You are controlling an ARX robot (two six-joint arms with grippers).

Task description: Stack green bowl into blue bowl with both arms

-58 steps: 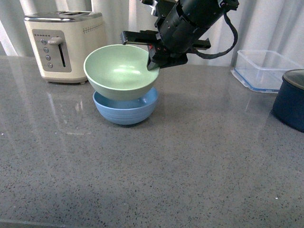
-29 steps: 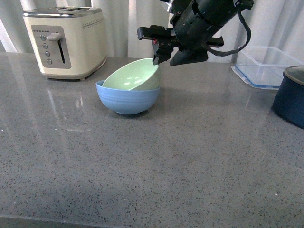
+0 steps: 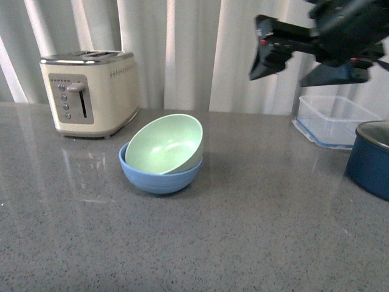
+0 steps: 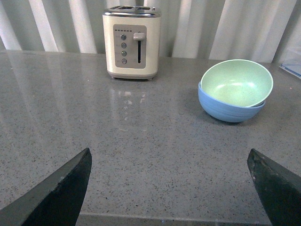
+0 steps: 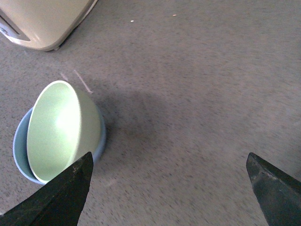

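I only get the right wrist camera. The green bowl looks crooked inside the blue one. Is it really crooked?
Observer: Yes. From the front, the green bowl sits tilted in the blue bowl, its rim high at the back right and its opening facing forward and left.
Operator: Is anyone holding it?
Observer: No. The right gripper is up in the air, off to the right of the bowls, open and holding nothing.
Operator: Where is the other arm?
Observer: The left gripper is open too, low over the counter, well short of the bowls and holding nothing.
Operator: What else is over there?
Observer: A cream toaster stands to the left, and a clear container and a dark blue pot to the right.
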